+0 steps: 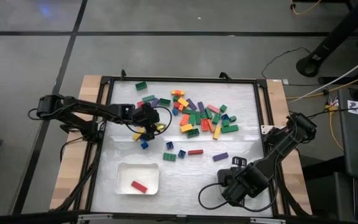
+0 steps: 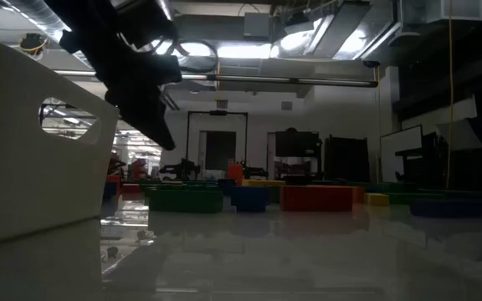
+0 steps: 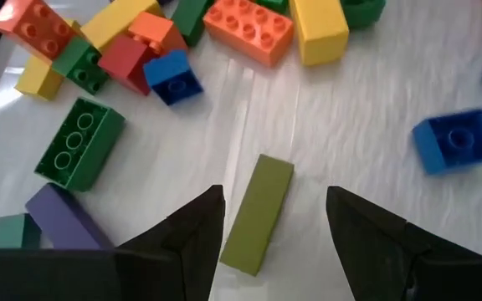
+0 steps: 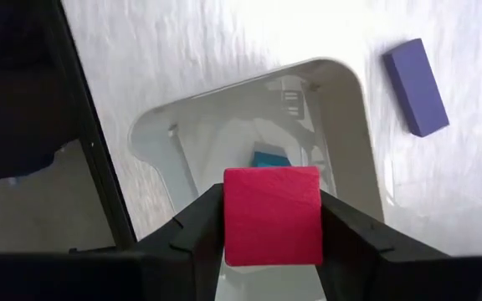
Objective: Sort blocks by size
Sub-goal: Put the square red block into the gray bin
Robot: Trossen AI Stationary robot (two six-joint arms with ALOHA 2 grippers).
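Note:
Many blocks [image 1: 197, 115] lie loose at the table's middle and far part. My left gripper [image 1: 149, 123] is open and low over the table at the pile's left. Its fingers stand on either side of a long olive-yellow block [image 3: 258, 213] that lies flat. My right gripper [image 1: 232, 179], at the near right, is shut on a red squarish block [image 4: 273, 213]. It is above a white tray [image 4: 341, 100] that holds a blue block [image 4: 266, 157]. My right gripper pinches the red block by two opposite sides [image 4: 231, 219] between its two fingers, from above. The block is lifted clear, over the tray's inside.
A second white tray [image 1: 124, 177] at the near left holds a red block [image 1: 140, 186]; it fills the left of the low view [image 2: 23, 150]. A purple block [image 4: 415, 86] lies beside the right tray. Green [image 3: 78, 144], purple [image 3: 61, 216] and blue [image 3: 458, 140] blocks lie near my left gripper.

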